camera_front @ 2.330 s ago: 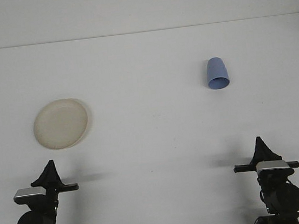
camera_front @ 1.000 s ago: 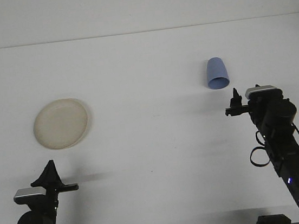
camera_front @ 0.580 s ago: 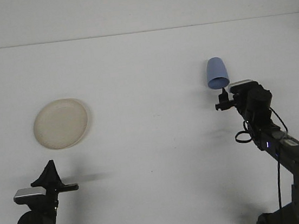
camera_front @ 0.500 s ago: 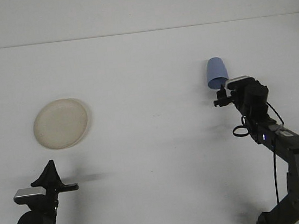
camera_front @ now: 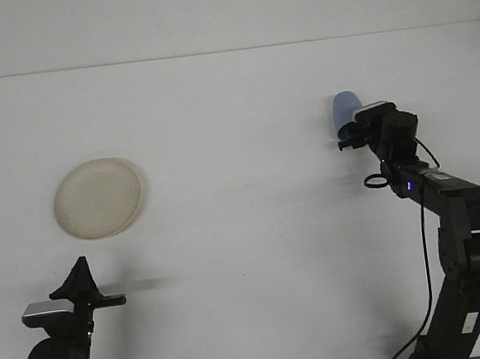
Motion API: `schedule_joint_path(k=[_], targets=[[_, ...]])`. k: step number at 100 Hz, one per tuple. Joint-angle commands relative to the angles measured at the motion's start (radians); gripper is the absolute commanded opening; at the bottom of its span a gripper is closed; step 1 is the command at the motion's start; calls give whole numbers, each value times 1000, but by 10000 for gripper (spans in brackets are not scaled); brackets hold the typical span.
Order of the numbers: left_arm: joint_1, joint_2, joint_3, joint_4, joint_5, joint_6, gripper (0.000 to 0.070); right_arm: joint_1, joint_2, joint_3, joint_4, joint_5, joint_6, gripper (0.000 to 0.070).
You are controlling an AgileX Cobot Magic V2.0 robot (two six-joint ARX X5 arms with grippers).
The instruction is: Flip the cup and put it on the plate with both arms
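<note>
The right gripper (camera_front: 348,131) has reached the blue cup (camera_front: 343,111), having travelled forward from its parked spot at the near edge of the table within the last couple of seconds. It now overlaps the cup's lower, near side, where half a second ago it was just short of it. Whether its fingers are released or clenched on the cup I cannot tell, since the wrist hides them from this view.

The cup sits on the white table (camera_front: 246,231) on the far right, on its side with its mouth toward the near edge and at the same place as before, so it does not look lifted yet. The cream plate (camera_front: 98,198) lies well apart on the left side, bare.

The left gripper (camera_front: 82,282) is parked at the near left edge and has not stirred; its fingers cannot be read either.

My judgement is that the approach is over and the grasp is the step in hand. Flipping, handing across and setting the cup on the plate all remain.
</note>
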Motion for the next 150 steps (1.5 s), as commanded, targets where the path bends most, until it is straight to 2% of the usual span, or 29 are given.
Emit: schedule_joint_path(k=[1,3,31,49,69,87,104,111,117,130,150], targets=[[0,-1,-20,10,-2,-2,13,1,27,21,21,-3,-1,35],[0,-1,-20,10,-2,-2,13,1,27,21,24,-5,3,0],[0,-1,-20,10,-2,-2,13,-5,-71,20,-57,-26,74,0],[0,-1,-20,10,-2,-2,13,-24,-240,20,-192,-78,229,0],[0,-1,-20,10,-2,-2,13,-41,-461,20,-377,-253,389,0],[0,-1,-20,10,-2,-2,13,-35,-628,20,-494,-403,450,0],[0,-1,-20,10,-2,-2,13,18,-736,39,-670,-481,433,0],[0,-1,-20,11,-2,-2,13,58,-745,79,-808,-498,380,0],[0,-1,-20,11,-2,-2,13,105,-745,127,-956,-492,303,0],[0,-1,-20,11,-2,-23,13,248,-697,238,-1228,-417,198,0],[0,-1,-20,11,-2,-191,13,496,-562,366,-1511,-253,124,0]])
